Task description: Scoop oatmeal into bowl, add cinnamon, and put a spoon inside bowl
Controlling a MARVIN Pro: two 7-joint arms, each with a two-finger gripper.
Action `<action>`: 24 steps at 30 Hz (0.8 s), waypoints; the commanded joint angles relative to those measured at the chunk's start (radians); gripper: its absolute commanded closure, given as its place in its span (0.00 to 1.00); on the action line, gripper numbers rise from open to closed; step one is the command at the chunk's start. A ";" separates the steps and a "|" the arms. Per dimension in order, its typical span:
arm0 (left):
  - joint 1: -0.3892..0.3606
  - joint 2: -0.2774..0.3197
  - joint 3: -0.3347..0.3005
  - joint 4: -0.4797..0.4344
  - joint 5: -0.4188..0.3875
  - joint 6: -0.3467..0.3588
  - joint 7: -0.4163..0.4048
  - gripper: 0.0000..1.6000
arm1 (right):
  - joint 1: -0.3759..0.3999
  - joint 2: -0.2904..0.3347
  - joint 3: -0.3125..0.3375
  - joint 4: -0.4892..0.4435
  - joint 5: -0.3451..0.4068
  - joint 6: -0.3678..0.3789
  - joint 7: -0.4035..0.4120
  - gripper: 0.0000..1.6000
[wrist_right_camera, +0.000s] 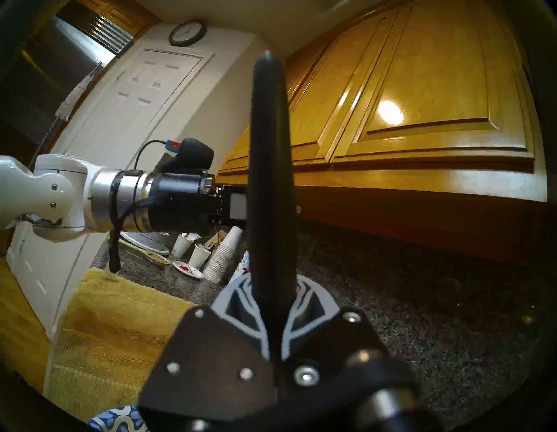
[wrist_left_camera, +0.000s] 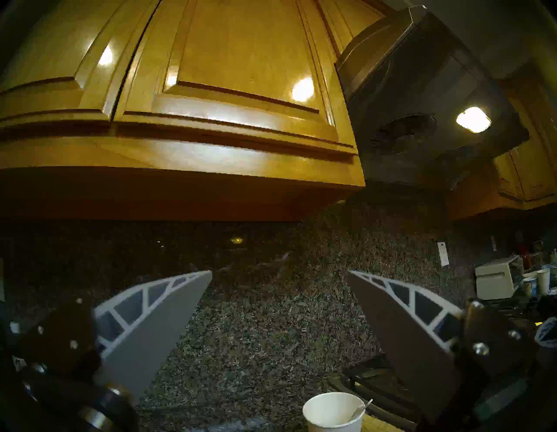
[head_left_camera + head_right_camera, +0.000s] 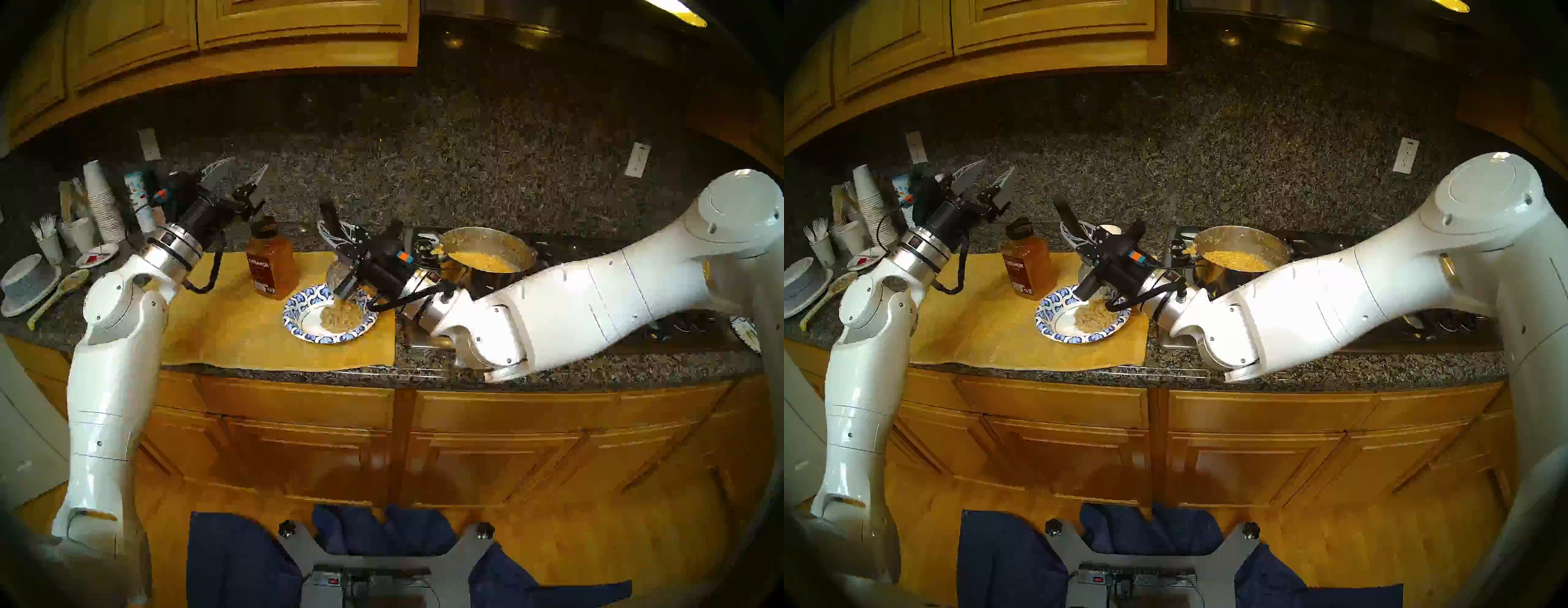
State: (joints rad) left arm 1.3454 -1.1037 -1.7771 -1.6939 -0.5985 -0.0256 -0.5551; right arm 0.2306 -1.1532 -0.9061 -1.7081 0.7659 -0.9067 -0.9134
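The blue-and-white patterned bowl [image 3: 297, 303] [image 3: 1049, 308] sits on a yellow mat and holds a heap of tan oatmeal [image 3: 341, 318] [image 3: 1091, 318]. My right gripper [image 3: 330, 236] [image 3: 1073, 234] [image 1: 275, 286] is shut on the ladle's dark handle [image 1: 271, 150]. The ladle's metal cup [image 3: 338, 274] hangs tipped over the bowl's far rim. The cinnamon bottle [image 3: 269, 263] [image 3: 1028, 261] stands upright just left of the bowl. My left gripper [image 3: 250, 163] [image 3: 999, 164] [image 2: 279, 271] is open and empty, raised above and left of the bottle. A slim white utensil, seemingly the spoon [image 2: 360, 407], leans in a paper cup [image 2: 331, 411].
A steel pot [image 3: 526, 250] of yellow oatmeal stands on the stove at right, behind my right forearm. At far left are stacked paper cups [image 3: 102, 199], cups of white cutlery [image 3: 44, 229], grey-white bowls [image 3: 27, 284] and a speckled spoon [image 3: 63, 288]. Wooden cabinets [image 3: 297, 34] hang overhead.
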 commanded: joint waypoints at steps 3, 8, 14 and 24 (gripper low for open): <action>-0.033 0.001 -0.006 -0.023 -0.008 -0.011 -0.001 0.00 | 0.046 0.010 0.041 -0.010 -0.003 -0.008 -0.013 1.00; -0.033 0.001 -0.006 -0.023 -0.008 -0.011 -0.001 0.00 | 0.057 0.019 0.046 -0.022 -0.004 -0.007 -0.013 1.00; -0.033 0.001 -0.006 -0.023 -0.008 -0.011 -0.001 0.00 | 0.059 0.030 0.051 -0.040 0.042 -0.017 -0.011 1.00; -0.032 0.001 -0.006 -0.023 -0.007 -0.010 -0.001 0.00 | 0.052 0.062 0.108 -0.062 0.181 -0.053 0.004 1.00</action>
State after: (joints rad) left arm 1.3456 -1.1033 -1.7771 -1.6939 -0.5986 -0.0256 -0.5549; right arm 0.2496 -1.1281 -0.8751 -1.7541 0.8535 -0.9329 -0.8947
